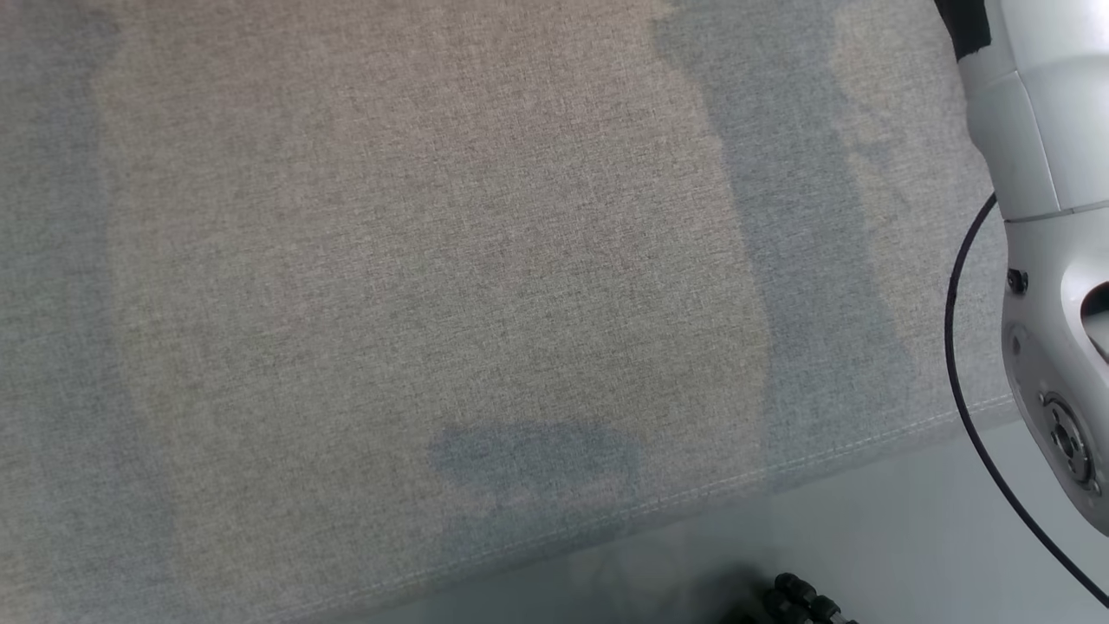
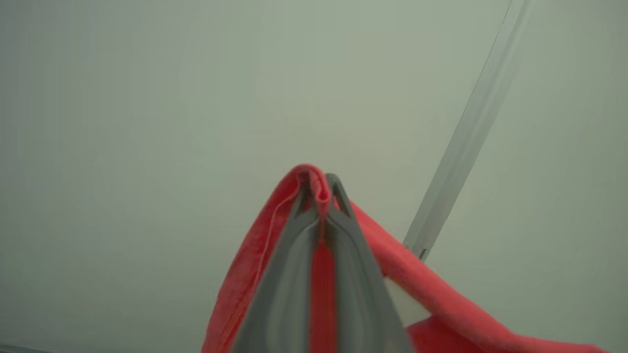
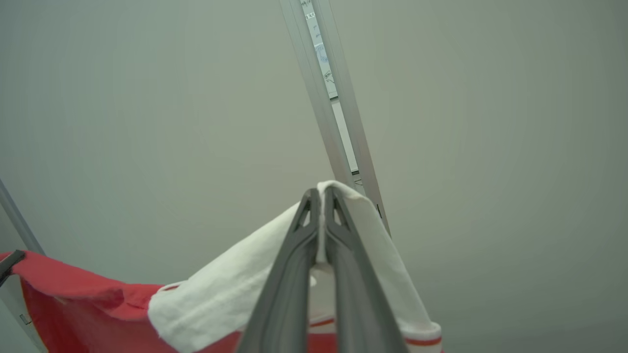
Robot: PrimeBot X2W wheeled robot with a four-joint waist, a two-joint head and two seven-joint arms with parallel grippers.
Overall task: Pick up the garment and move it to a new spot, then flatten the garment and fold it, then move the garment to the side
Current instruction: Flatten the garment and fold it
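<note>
Soft, light, limp red-and-white garment (image 2: 461,314) hangs aloft between the arms, left gripper (image 2: 320,189) pinched tight on a red edge, right gripper (image 3: 321,196) clamped on a white hem, probably the best grip points since the cloth sags.

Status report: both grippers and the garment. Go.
Left gripper shut on red edge of the garment. Right gripper shut on its white part. Garment hangs between them. Grey fabric surface ahead, no obstruction seen.
</note>
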